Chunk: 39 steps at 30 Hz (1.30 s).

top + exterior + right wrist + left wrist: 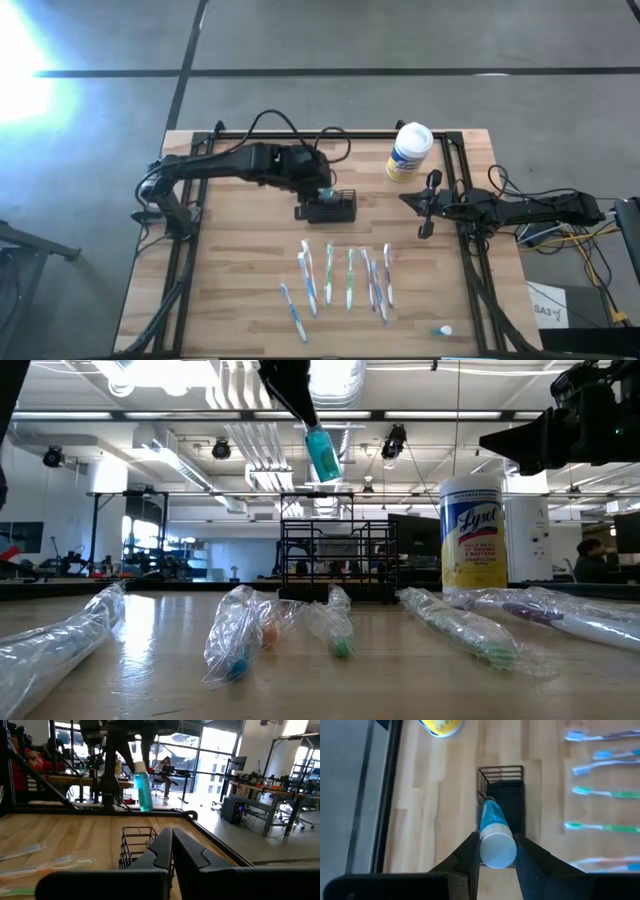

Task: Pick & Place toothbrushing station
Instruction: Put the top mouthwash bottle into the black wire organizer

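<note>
Overhead, eight wrapped toothbrushes (340, 280) lie in a loose row on the tabletop (240, 260), near its front edge. One toothbrushing station (333, 207) stands mid-table, well apart from the row; no item can be made out in its compartments. One white-and-yellow tub (408, 152) stands near the far right corner. The left gripper (495, 851) hangs above the caddy, its jaws clamped on a blue toothpaste tube (493, 830), cap end up. The right gripper (428, 205) waits at the right edge, jaws closed and empty. Bare wood lies left of the caddy.
</note>
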Each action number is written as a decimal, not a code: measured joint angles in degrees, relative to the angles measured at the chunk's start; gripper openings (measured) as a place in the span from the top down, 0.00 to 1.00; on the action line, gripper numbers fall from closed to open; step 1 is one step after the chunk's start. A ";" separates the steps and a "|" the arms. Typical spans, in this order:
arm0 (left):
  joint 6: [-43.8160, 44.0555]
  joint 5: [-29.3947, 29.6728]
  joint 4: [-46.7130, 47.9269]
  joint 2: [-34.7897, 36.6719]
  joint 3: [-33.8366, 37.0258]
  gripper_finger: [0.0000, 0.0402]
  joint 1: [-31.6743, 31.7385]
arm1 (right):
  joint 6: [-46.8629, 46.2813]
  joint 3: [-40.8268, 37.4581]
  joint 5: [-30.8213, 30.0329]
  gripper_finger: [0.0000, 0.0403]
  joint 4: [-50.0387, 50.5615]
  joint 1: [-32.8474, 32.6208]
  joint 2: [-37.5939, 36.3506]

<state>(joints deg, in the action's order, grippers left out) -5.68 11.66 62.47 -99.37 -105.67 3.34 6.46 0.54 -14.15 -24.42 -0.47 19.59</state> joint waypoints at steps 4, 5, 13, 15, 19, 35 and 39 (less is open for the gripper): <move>-3.41 -2.07 0.27 -2.18 0.00 0.76 0.30 | 0.09 0.00 -0.43 0.98 -0.60 0.02 0.00; -4.10 -2.14 0.30 -2.90 0.00 0.76 0.29 | 0.23 0.00 -0.80 0.98 -0.80 0.02 0.00; -6.70 -2.32 0.15 -7.17 -1.28 0.76 0.42 | 1.70 0.00 -1.07 0.98 -1.30 0.02 0.00; -7.56 -3.18 0.42 -8.05 -1.87 0.76 0.47 | 1.70 0.00 -1.07 0.98 -1.62 0.02 -0.02; -8.67 -3.28 0.96 -9.32 -2.38 0.76 0.49 | 1.71 0.00 -1.07 0.98 -1.71 0.02 -0.02; -9.19 -3.50 2.35 -12.22 -1.92 0.76 1.08 | 2.17 0.00 -1.07 0.98 -2.01 0.02 -0.07; -9.24 -4.98 0.97 -12.76 -1.90 0.76 1.32 | 2.16 0.00 -1.07 0.98 -2.02 0.02 -0.07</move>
<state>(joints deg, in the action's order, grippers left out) -14.92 6.68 63.44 -112.13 -107.56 4.67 8.62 0.54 -15.22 -26.44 -0.45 19.53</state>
